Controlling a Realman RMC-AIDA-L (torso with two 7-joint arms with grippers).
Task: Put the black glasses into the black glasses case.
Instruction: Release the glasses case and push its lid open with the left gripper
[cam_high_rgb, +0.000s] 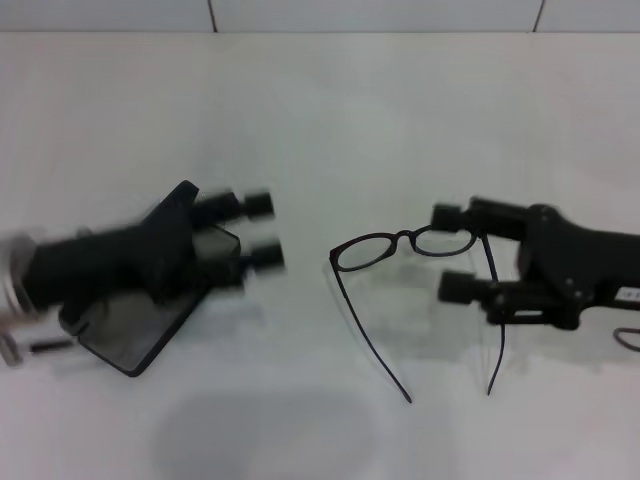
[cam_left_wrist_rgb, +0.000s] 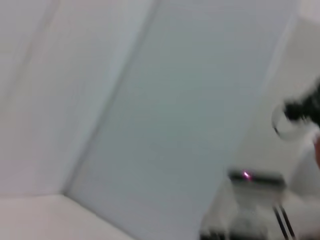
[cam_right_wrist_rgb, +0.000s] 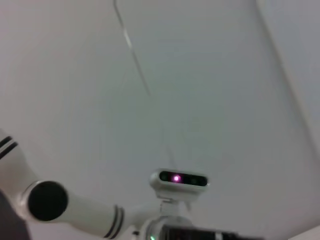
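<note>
The black glasses (cam_high_rgb: 372, 250) lie unfolded on the white table (cam_high_rgb: 320, 120) in the head view, right of centre, with both temple arms pointing toward the front edge. My right gripper (cam_high_rgb: 452, 251) is open high above the right lens, and the right temple arm lies on the table far below its fingers. The black glasses case (cam_high_rgb: 130, 345) lies open at the left, with its greyish inside showing. My left gripper (cam_high_rgb: 263, 230) is open high above the case and partly hides it. The wrist views show neither the case nor either arm's own fingers.
The white table's far edge meets a tiled wall (cam_high_rgb: 380, 12). The right wrist view points upward at my left arm's white wrist camera (cam_right_wrist_rgb: 179, 179) and a white arm link (cam_right_wrist_rgb: 75, 207). The left wrist view shows mostly pale wall and ceiling.
</note>
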